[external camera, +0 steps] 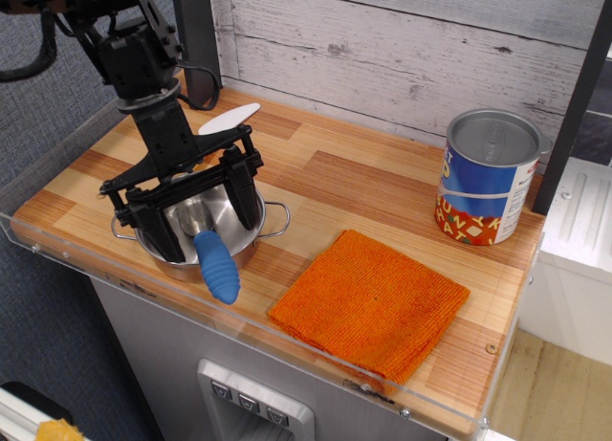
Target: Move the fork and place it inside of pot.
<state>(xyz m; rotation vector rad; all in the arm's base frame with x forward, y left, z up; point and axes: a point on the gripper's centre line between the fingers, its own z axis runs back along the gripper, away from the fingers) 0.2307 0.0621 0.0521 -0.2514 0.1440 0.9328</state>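
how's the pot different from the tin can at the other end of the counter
The pot is low, wide, bare shiny steel with wire loop handles; the tin can is taller, handleless, wrapped in a blue label. The pot holds the fork, its blue handle sticking over the rim, under the open gripper; the can stands alone. Both are round metal.

Glossy steel pot (251, 232), ribbed plastic fork (217, 266)

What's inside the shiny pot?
The fork sits in the pot, its blue handle sticking out over the front rim. The open gripper hangs above and covers part of the inside, so the tines and some of the pot's bottom are hard to see.
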